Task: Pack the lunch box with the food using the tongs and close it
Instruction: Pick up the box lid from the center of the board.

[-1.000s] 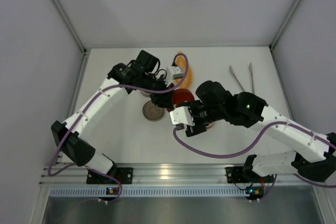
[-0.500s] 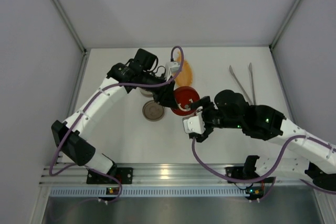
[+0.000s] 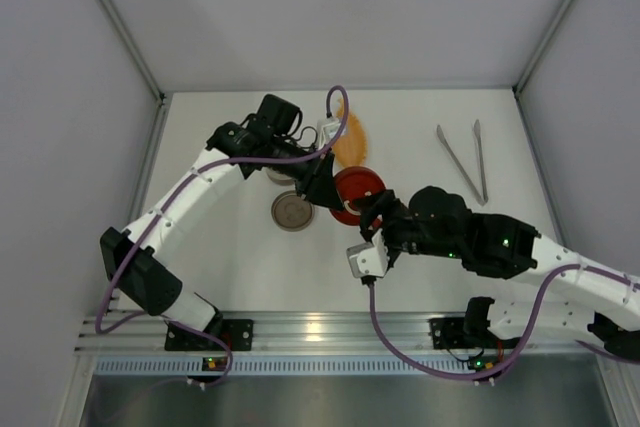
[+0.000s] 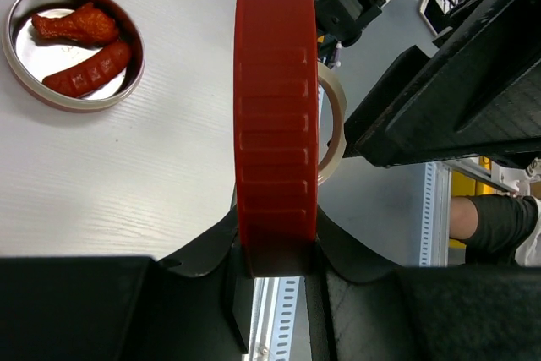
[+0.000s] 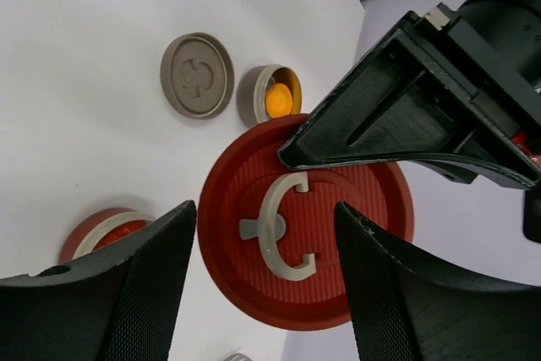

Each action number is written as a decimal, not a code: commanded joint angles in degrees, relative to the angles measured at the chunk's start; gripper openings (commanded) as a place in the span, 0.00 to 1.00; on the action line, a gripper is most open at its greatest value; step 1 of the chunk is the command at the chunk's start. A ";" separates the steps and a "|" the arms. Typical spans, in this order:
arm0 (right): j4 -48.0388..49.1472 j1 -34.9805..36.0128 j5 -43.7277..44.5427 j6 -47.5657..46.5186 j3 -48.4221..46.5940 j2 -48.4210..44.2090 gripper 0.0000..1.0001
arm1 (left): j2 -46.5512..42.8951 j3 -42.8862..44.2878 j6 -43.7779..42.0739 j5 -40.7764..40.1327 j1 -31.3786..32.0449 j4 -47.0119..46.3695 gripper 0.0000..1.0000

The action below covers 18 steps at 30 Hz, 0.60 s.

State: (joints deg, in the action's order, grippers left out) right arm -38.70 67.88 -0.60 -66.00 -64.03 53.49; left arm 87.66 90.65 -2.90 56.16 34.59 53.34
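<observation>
Still clamping the red lid (image 4: pixel 276 124) by its rim in the left gripper (image 4: pixel 275 255), fingers closed on it, lid up off the table (image 3: pixel 260 267) and edge-on in the left wrist view. Turned the right gripper (image 5: pixel 262 209) versus a second ago, when it sat over the lid and hid part of it; more red visible from above now. Wide open on the right, nothing held, lid just beyond the fingertips. No change on the tongs (image 3: pixel 465 159): flat at the table's far right, well apart from both grippers. Food in tins: two red pieces (image 4: pixel 80 44) in one steel tin (image 4: pixel 84 106), an orange piece (image 5: pixel 280 99) in a smaller tin (image 5: pixel 249 99), grey lid (image 5: pixel 196 75) just beside that one.
</observation>
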 commanded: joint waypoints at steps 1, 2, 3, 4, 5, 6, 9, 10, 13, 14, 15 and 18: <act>6.44 1.21 1.83 -1.42 -0.39 0.29 0.65 | -2.05 -1.26 0.26 2.02 -0.13 -2.80 0.00; 6.01 1.21 1.83 -1.15 -0.74 0.56 0.64 | -2.23 -1.53 0.17 1.94 -0.05 -2.89 0.00; 5.57 1.29 1.74 -0.72 -1.53 0.82 0.60 | -2.58 -1.79 0.08 1.59 -0.13 -2.98 0.00; 5.13 1.29 1.74 -0.45 -1.88 1.17 0.59 | -2.75 -2.23 0.00 1.58 -0.14 -2.98 0.00; 4.34 1.29 1.83 -0.27 -2.15 1.43 0.57 | -2.84 -2.32 0.00 1.41 -0.05 -3.07 0.00; 3.90 1.21 2.27 -0.10 -2.59 1.78 0.52 | -3.02 -2.41 0.26 1.23 -0.05 -3.24 0.00; 3.63 1.21 4.28 0.17 -2.51 2.75 0.46 | -3.46 -2.41 0.70 1.49 -0.14 -3.86 0.00; 3.80 1.21 4.73 -0.01 -2.24 2.93 0.45 | -3.46 -2.32 0.79 1.67 -0.14 -3.86 0.00; 5.91 1.21 7.01 -1.15 -0.57 2.84 0.40 | -3.55 -2.41 0.87 1.93 -0.14 -3.86 0.00; 6.61 1.29 7.45 -1.33 -0.05 2.84 0.37 | -3.72 -2.58 0.87 1.93 -0.14 -3.86 0.00; 7.40 1.29 8.33 -1.24 0.04 3.02 0.35 | -3.81 -2.76 0.70 1.67 -0.14 -3.86 0.00; 8.90 1.21 9.73 -0.98 0.40 3.11 0.31 | -4.07 -3.29 0.61 1.67 -0.14 -3.86 0.00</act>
State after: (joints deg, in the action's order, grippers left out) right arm -35.77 67.90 5.96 -66.85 -64.14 56.66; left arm 85.97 87.83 -2.68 56.05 34.57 51.92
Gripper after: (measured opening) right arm 0.321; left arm 0.298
